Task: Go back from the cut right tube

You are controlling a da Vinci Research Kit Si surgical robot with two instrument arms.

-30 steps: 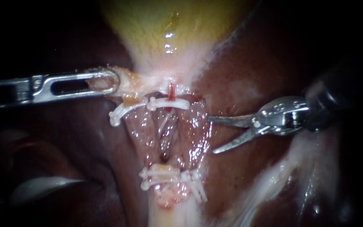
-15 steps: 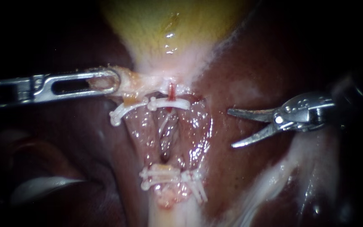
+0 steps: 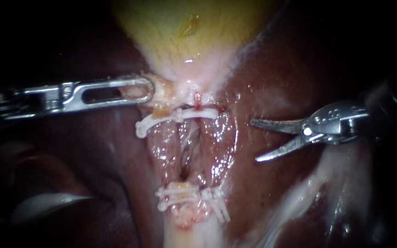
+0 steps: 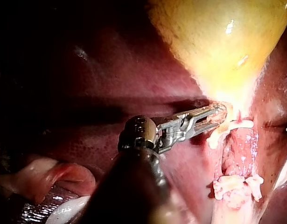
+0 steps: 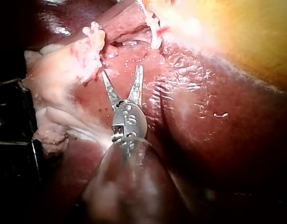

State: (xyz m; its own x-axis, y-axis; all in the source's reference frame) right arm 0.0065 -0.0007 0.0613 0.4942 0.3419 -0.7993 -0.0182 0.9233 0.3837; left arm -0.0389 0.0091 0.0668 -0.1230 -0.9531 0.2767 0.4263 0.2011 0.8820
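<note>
Yellow gallbladder (image 3: 184,36) neck clamped in left instrument (image 3: 149,89) claw; right instrument (image 3: 254,140) claw spread, right wrist clearest.

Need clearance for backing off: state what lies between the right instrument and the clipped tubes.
Only bare liver, seen in the endoscope view, separates the right instrument from the clipped tubes.

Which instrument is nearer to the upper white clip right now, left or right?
Left. The left instrument holds tissue just beside the upper white clip; the right instrument hangs open over the liver, clearly apart from it.
</note>
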